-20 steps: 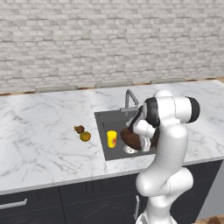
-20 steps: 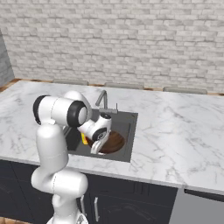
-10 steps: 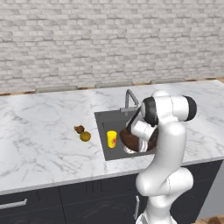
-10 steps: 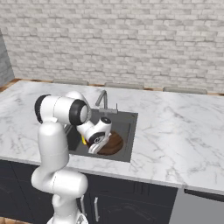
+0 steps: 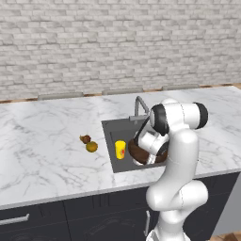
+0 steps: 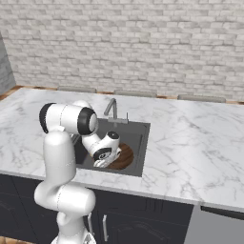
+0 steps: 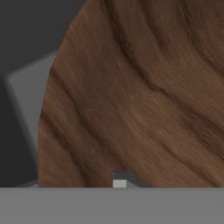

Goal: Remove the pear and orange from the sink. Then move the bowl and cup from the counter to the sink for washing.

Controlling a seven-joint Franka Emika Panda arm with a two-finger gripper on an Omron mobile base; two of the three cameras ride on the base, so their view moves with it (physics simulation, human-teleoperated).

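Hand view: bowl lies close under the fingers, whose spread I cannot tell.

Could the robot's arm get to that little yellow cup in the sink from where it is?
Probably yes. The cup stands upright in the sink right beside the bowl where the end effector hangs, with nothing between them.

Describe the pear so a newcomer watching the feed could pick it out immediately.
Start at the dark sink set into the marble counter, then look along the counter to its left. Two small fruits sit close together there; the pear is the darker, reddish-brown lumpy one nearer the wall, while the orange is the round yellow-orange one.
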